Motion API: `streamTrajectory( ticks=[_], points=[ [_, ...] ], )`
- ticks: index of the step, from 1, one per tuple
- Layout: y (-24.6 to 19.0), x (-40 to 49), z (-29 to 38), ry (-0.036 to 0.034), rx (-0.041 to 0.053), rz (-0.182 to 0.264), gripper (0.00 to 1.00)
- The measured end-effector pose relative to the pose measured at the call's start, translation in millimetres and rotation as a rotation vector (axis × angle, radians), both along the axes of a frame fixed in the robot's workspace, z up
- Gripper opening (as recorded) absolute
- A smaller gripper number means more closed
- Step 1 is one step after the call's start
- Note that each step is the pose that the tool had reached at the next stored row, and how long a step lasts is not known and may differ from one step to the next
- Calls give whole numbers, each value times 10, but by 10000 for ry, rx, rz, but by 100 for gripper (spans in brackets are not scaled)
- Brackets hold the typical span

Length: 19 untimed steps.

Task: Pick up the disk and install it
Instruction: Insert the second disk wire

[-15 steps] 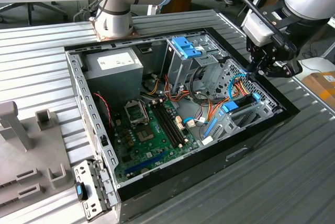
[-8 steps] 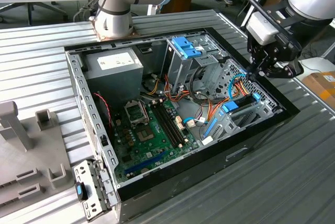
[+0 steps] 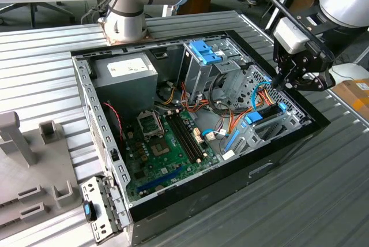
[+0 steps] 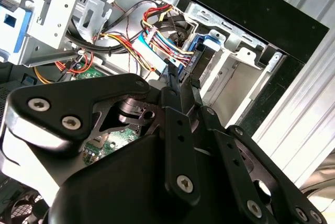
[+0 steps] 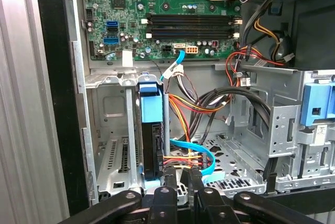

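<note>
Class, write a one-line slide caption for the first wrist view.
End effector poised over the blue-railed disk, which stands on edge in the drive bay below the motherboard.

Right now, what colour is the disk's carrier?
Bright blue, clearest in the first wrist view on the disk standing in its bay.

disk [image 5: 152,130] | blue-railed, dark | on edge | seated in drive bay slot

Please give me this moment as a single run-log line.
stage: install | disk: on edge in drive bay, blue rail showing | claw: at disk's cabled end | case: open
</note>
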<state>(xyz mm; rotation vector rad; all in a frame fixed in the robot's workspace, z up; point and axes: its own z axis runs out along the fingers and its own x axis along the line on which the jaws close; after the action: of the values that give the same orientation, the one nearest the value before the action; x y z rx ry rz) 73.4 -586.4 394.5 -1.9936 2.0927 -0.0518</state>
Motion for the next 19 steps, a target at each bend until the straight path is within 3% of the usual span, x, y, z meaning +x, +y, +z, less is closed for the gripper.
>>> streamTrajectory(
  ticks=[11,15,17,19],
  points=[
    [0,0,0,1,3,0,24],
    [4,0,100,1,15,0,24],
    [12,0,101,1,131,-2,24],
    [27,-1,101,1,326,-3,24]
  ],
)
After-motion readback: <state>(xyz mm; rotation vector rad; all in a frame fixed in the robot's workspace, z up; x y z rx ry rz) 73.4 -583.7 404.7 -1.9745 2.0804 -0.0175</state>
